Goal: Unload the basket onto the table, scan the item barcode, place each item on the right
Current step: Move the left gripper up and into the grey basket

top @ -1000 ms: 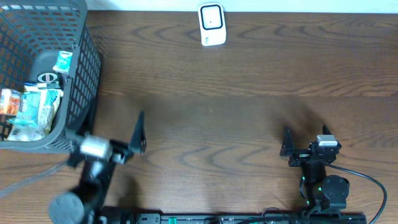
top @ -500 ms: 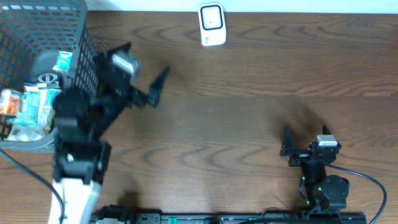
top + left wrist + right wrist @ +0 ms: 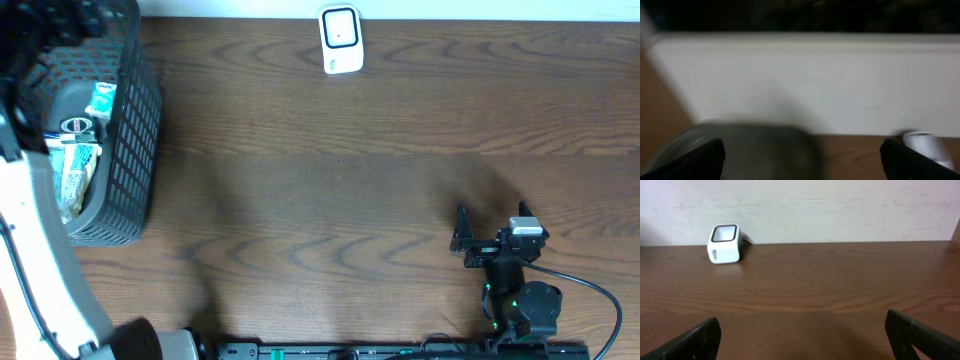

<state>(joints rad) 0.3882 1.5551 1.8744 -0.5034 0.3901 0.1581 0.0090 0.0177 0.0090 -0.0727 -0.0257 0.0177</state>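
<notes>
**Station state: both tools open and empty, items in the basket**

The wooden table (image 3: 380, 200) carries all the equipment. The left arm (image 3: 40, 250) runs up the left edge of the overhead view and ends over the grey mesh basket (image 3: 135, 130), which stands at the table's far left corner.

The left tool (image 3: 802, 162) has its jaws spread wide with nothing between them. Its wrist view is blurred.

The right tool (image 3: 490, 222) sits low near the table's near right edge, well apart from the basket. Its jaws are also fully spread and empty.

The white scanner (image 3: 341, 40) stands at the middle of the far edge.

The packaged items (image 3: 80, 160) lie together inside the basket. No barcode is legible.
</notes>
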